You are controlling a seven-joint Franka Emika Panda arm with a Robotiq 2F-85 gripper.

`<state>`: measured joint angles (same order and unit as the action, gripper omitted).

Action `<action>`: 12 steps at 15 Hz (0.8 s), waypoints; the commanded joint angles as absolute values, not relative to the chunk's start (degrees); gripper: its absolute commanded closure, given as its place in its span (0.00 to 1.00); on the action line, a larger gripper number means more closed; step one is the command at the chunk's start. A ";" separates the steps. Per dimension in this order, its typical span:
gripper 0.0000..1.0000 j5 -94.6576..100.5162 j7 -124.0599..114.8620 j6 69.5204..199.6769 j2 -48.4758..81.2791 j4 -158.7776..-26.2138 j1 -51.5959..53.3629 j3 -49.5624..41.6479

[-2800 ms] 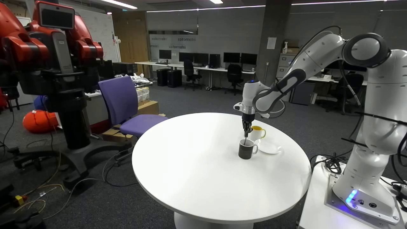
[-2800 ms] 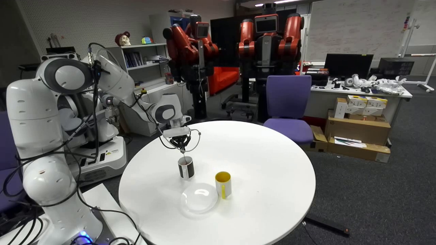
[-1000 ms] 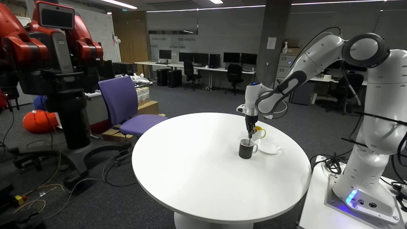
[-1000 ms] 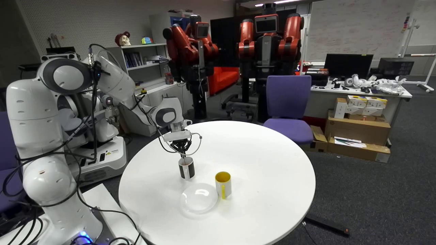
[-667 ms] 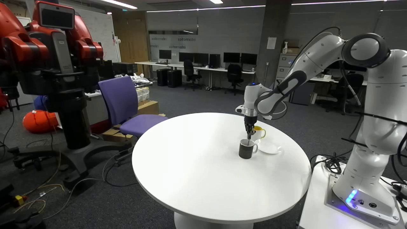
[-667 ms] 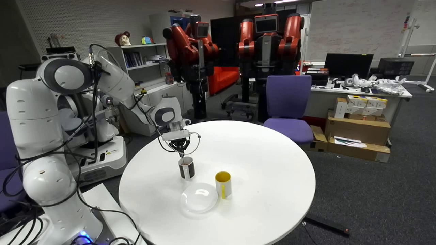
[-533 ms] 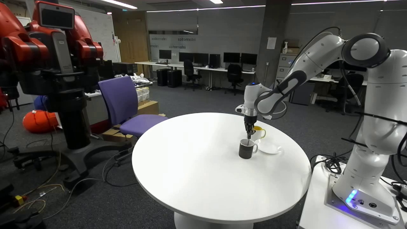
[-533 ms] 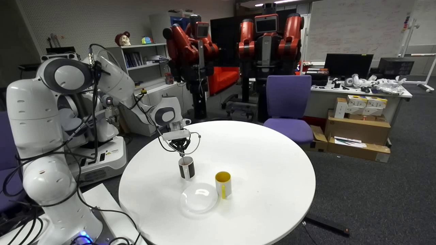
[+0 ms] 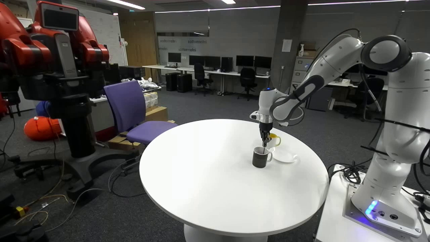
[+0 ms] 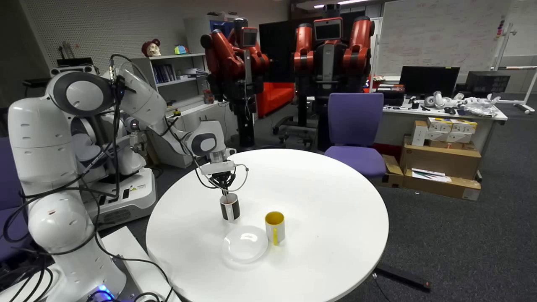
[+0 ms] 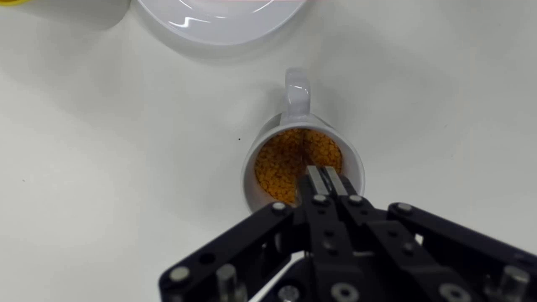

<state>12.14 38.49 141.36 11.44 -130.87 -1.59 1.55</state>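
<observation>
The thin grey metallic-looking utensil (image 9: 264, 150) is straight and nearly upright, its lower end too unclear to make out inside the white ceramic mug with a dark outer band (image 9: 259, 161); this mug stands upright on the round white table (image 9: 208, 174) and contains orange-brown granules (image 11: 277, 167); its handle points towards the round white plate (image 10: 245, 246), near the white cylindrical mug with yellow interior and handle (image 10: 275, 230). Compared with a few seconds earlier, the black two-fingered gripper (image 11: 327, 179) appears slightly lower in both exterior views, and the utensil has shifted towards the handle side of the dark-banded mug; the plate and the yellow-handled mug look unmoved. The gripper's fingertips are together, clamped on the utensil, which extends down from between them; the dark-banded mug's mouth lies just below those fingertips.
</observation>
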 commanded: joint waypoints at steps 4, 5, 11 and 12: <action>0.99 11.35 39.16 140.00 12.17 -128.73 -1.86 2.36; 0.99 11.82 38.89 139.95 12.42 -128.38 -1.97 2.05; 0.99 11.80 39.70 139.34 11.36 -129.91 -2.43 1.37; 0.99 11.06 40.19 139.16 11.07 -130.21 -2.46 1.68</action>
<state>11.89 38.48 141.18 12.18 -129.81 -1.65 1.19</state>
